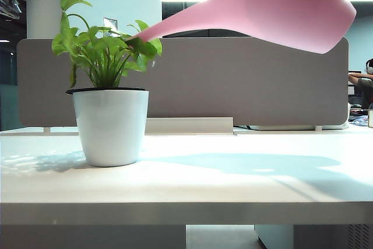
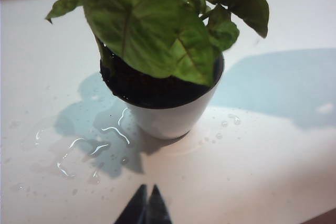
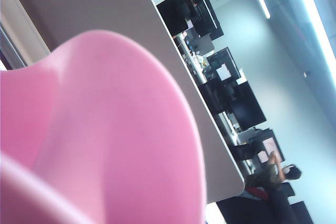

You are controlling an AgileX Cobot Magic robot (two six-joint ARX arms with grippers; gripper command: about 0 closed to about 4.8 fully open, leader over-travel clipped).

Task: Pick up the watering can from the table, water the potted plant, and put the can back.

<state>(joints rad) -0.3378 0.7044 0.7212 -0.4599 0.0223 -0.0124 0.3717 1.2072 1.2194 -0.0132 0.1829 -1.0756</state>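
1. Can [image 1: 285, 7] aloft right of plant [image 1: 105, 51], tipped, spout among leaves.
2. Right gripper holding can; left jaws [image 2: 146, 206] closed, empty, near pot [image 2: 168, 114].
3. Risk: overpouring onto table [image 1: 233, 185], already puddled.

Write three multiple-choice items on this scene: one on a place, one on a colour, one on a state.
1. Where is the can's spout tip?
A. Among the plant's leaves
B. On the table
C. Behind the partition

2. What colour is the pot?
A. Pink
B. White with a black rim
C. Green

3. How do the left gripper's jaws stand?
A. Wide open
B. Shut on the pot
C. Shut, holding nothing

Answers:
1 A: the exterior view shows the tilted can in the air, spout reaching the leaves.
2 B: both the exterior and left wrist views show it.
3 C: the left wrist view shows the tips together, clear of the pot.
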